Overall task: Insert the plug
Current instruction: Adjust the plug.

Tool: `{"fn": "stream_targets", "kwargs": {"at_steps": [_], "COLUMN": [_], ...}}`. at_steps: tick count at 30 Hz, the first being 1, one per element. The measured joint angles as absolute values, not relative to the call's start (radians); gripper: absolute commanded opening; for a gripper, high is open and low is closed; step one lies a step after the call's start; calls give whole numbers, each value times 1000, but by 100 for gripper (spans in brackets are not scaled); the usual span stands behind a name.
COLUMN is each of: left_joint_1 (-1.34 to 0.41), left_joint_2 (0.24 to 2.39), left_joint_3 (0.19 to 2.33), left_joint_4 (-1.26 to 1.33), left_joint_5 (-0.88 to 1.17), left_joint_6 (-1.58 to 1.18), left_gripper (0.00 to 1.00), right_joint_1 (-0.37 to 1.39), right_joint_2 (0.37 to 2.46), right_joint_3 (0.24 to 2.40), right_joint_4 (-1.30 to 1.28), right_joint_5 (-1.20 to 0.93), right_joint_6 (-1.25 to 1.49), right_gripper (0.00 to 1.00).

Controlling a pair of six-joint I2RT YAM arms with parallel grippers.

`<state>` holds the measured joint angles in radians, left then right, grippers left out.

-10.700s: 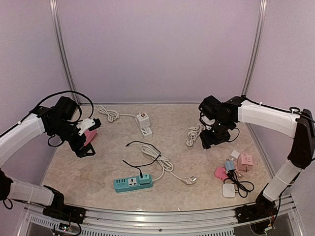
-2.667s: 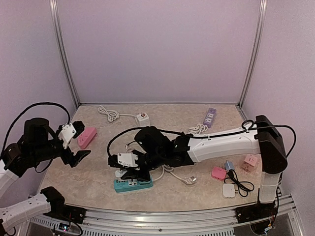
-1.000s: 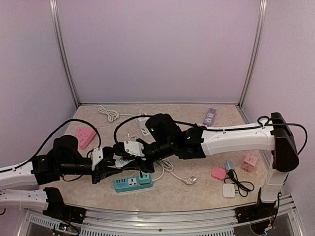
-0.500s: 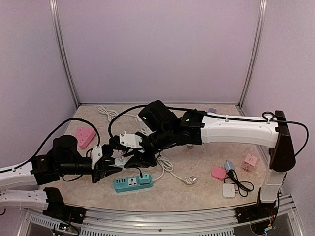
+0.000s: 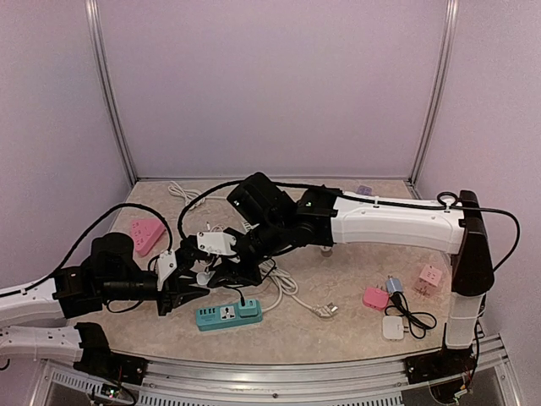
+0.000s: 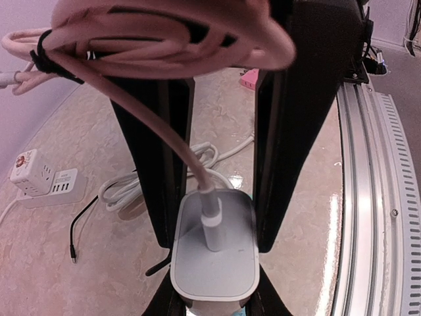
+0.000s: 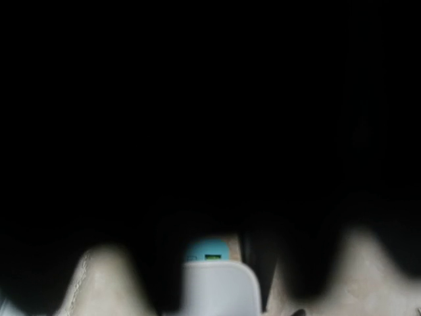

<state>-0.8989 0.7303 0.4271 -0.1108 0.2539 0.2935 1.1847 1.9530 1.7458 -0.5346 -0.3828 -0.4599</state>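
Mostly black, a sliver of scene at the bottom.
A white plug [image 7: 217,291] sits bottom centre between dark uprights [image 7: 170,276], a teal power strip [image 7: 207,251] just beyond it, blurred table [image 7: 99,283] either side.

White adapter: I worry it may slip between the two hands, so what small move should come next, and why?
Probably keep the left hand firmly closed on the white adapter before anything else. Both it and the right hand meet at the adapter just beyond the teal power strip, dark fingers flank it, and I cannot tell which one truly holds it.
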Motion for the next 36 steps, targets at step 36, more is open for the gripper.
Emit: {"fn": "stream_targets", "kwargs": {"at_steps": [36], "left_joint_1": [-879], "left_joint_2": [725], "left_joint_3": [427], "left_joint_4": [-143], "left_joint_5": [277], "left_joint_6": [254], "left_gripper": [0], "right_joint_1": [1184], "right_joint_2": [1965], "right_joint_3": [1715], "right_joint_4": [-467], "right_joint_5": [-402], "right_joint_6": [-440], "right_gripper": [0]}}
